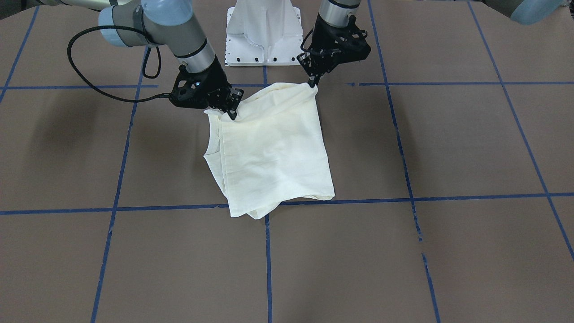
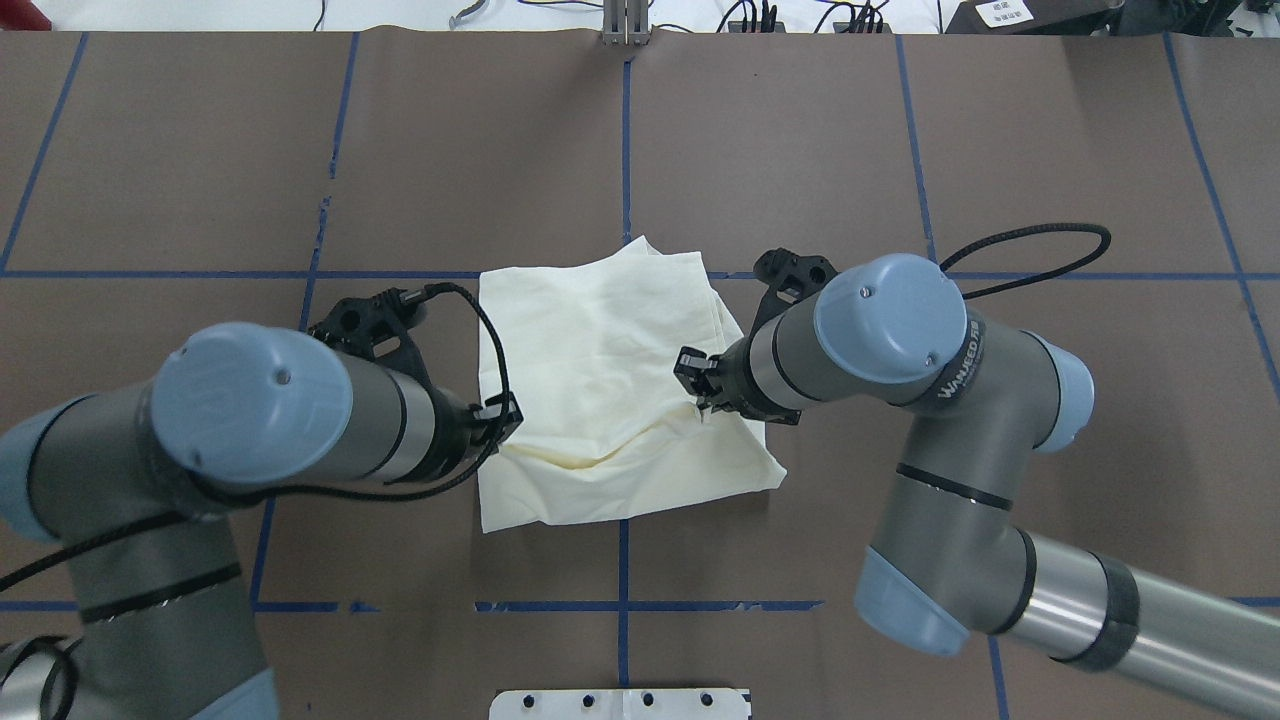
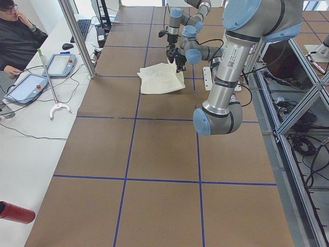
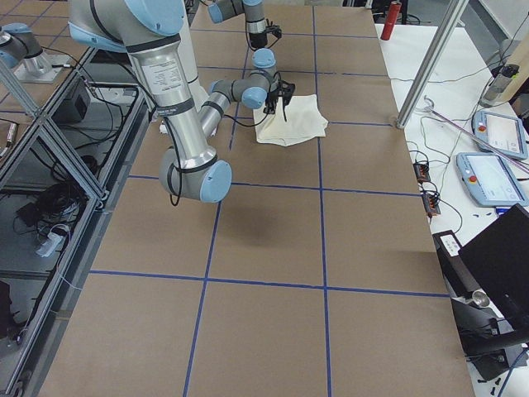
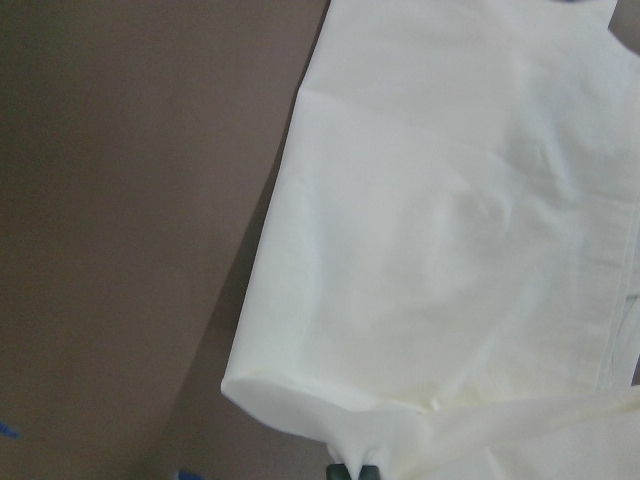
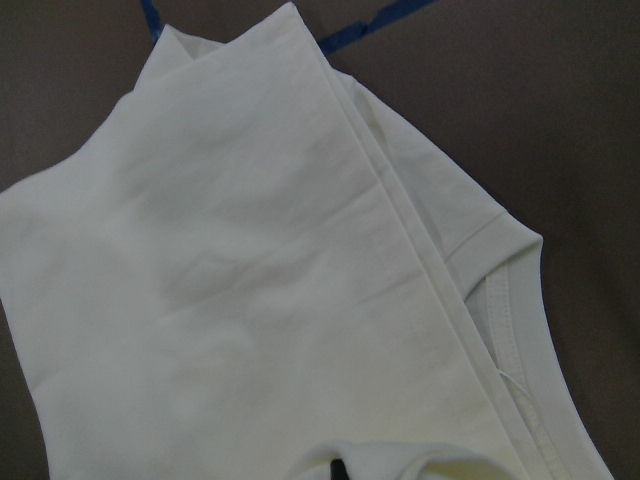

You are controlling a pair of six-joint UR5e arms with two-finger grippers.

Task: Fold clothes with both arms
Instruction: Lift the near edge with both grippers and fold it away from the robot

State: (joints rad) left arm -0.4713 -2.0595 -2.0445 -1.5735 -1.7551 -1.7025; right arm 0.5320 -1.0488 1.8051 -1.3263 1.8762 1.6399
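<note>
The shirt (image 1: 273, 152) lies part-folded on the table (image 1: 448, 143), central and nearer the robot's edge. The left gripper (image 1: 312, 83) and right gripper (image 1: 232, 115) each pinch a corner of its raised robot-side edge. I judge both corners should travel level and together, keeping the cloth taut, so the fold lands square.

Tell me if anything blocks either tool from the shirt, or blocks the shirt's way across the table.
Nothing visible does. The left tool and right tool each pinch a raised corner of the shirt on the robot's side. No other object lies on the shirt or on the table beside it.
</note>
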